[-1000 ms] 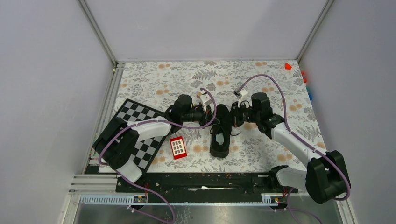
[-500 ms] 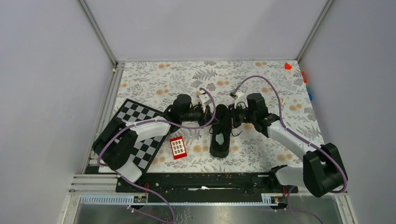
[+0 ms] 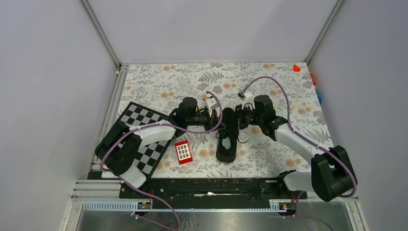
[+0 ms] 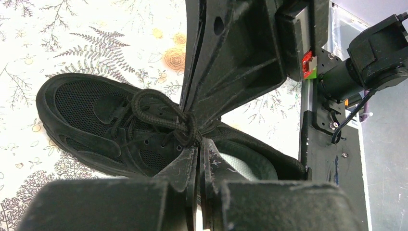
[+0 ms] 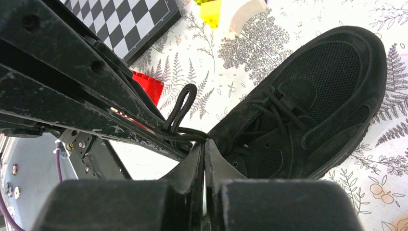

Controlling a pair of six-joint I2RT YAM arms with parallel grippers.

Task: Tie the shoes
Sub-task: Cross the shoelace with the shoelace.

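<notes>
Three pale grey walls (image 3: 211, 29) and a metal frame (image 3: 100, 33) close in a table under a fern-and-flower cloth (image 3: 159, 86). Near the cloth's middle lies the black shoe (image 3: 226, 139), with its toe pointing away from the arm bases. Left of the shoe we see a checkerboard (image 3: 144, 137) and, closer to it, a red block (image 3: 183, 152) whose white squares are too small to read. The left gripper (image 4: 198, 144) and right gripper (image 5: 204, 144) flank the shoe, each pinched tight on its laces (image 4: 159, 108).
</notes>
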